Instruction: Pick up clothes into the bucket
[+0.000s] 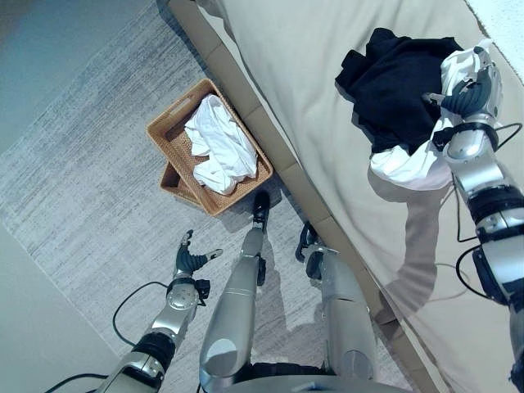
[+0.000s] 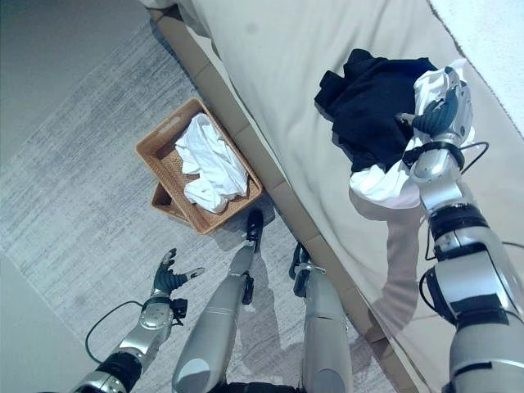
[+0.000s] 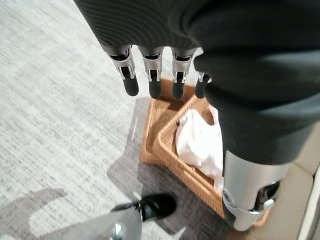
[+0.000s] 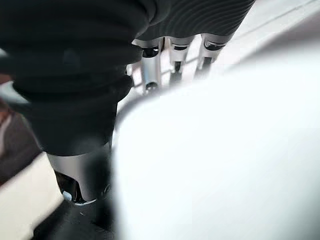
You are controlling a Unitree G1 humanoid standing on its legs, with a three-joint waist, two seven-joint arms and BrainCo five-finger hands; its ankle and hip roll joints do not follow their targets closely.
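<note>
A rectangular woven wicker basket (image 1: 176, 123) is seen on the grey carpet (image 1: 74, 180) at ten o'clock, beside the beige bed (image 1: 303, 74); a crumpled white garment (image 1: 219, 147) lies inside it. At two o'clock, a heap of black clothing (image 1: 397, 82) rests on the bed over a white cloth (image 1: 409, 168). The right hand (image 1: 468, 92) is placed at the heap's edge against white fabric; its fingers are open. The left hand (image 1: 191, 258) is held over the carpet at seven o'clock, fingers straight and spread.
</note>
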